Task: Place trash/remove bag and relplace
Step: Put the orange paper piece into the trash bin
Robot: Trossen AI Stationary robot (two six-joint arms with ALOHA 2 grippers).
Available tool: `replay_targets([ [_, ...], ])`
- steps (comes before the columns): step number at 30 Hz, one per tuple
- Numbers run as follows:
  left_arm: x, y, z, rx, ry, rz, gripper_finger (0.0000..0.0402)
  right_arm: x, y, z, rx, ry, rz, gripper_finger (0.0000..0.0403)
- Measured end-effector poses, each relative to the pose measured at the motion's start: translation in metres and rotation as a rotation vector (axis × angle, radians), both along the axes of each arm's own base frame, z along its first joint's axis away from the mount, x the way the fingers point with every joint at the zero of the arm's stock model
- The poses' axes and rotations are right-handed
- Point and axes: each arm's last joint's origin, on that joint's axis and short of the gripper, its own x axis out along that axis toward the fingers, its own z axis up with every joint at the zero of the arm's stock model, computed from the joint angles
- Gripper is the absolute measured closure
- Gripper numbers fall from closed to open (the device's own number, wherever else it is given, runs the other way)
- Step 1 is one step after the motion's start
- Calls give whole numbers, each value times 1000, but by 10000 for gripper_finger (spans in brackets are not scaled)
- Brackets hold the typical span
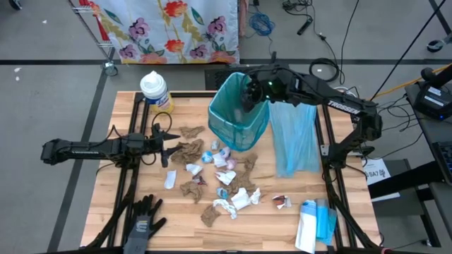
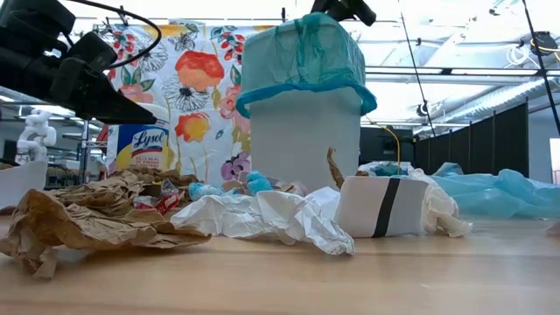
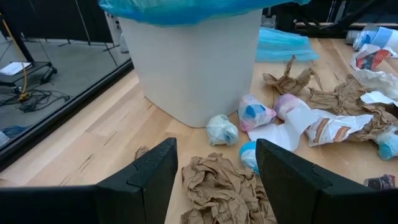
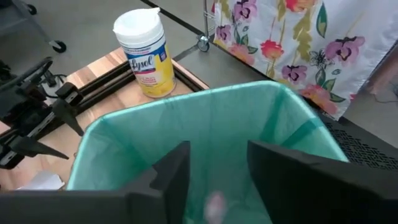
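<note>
While the right gripper (image 1: 248,93) hung over the mouth of the trash bin (image 1: 239,113) at upper centre of the high view, its 2 fingers (image 4: 168,174) stood parted with nothing between them, the teal bag (image 4: 205,124) lining the bin directly below. At centre left of the high view, the left gripper (image 1: 167,147) sat low over the table (image 1: 353,219), fingers (image 3: 149,180) spread wide and empty, a brown paper wad (image 3: 217,186) lying between and just ahead of them. Most of the trash (image 1: 219,180) lay scattered across the middle of the table below the bin: brown wads, white tissues, bits of blue and pink wrapper. A spare blue bag (image 1: 295,137) lay flat right of the bin. A Lysol canister (image 1: 155,90) stood at upper left, a black glove (image 1: 145,222) at lower left.
</note>
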Motion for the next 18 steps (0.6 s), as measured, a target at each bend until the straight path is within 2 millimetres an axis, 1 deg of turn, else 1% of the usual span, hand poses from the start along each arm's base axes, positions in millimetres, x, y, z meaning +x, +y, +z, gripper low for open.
replay_targets([
  [3,0,0,0,0,0,0,182,-6,1,3,0,0,-1,230],
  [7,0,0,0,-1,1,0,182,-18,7,2,36,66,-1,226],
  [10,0,0,0,-1,1,0,182,-37,13,1,117,137,-23,232],
  [14,0,0,0,-1,-1,0,182,-64,29,2,212,228,-74,240],
  [18,0,0,0,-2,-1,0,182,-82,45,7,254,248,-80,242],
])
